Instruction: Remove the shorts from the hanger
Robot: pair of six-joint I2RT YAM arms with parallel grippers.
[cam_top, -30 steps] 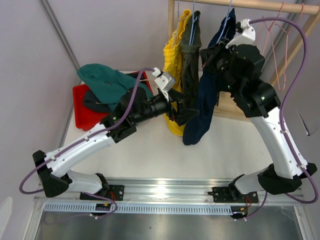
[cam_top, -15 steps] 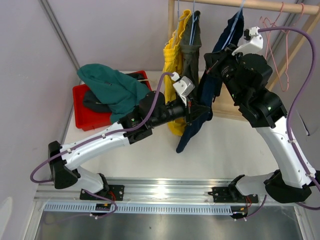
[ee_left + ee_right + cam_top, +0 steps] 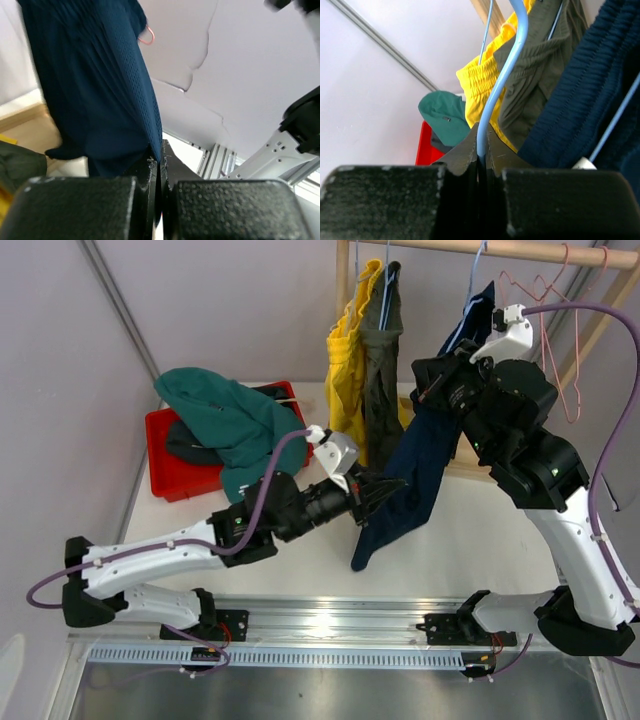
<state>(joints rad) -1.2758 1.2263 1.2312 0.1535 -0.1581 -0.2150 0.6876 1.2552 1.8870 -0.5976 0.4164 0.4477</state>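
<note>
In the red bin (image 3: 163, 478), teal shorts (image 3: 222, 408)

Probably a robotics lab test cell: robot arms (image 3: 575, 530) bolted to an aluminium rail (image 3: 330, 620) at a white table (image 3: 470, 530), plain partition walls (image 3: 200, 300), a wooden garment rack (image 3: 343, 280), a red bin (image 3: 163, 475).

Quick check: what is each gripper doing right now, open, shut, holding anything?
Left gripper: shut on the navy shorts, pinching a fabric edge.
Right gripper: shut on the wire of the blue hanger.
</note>
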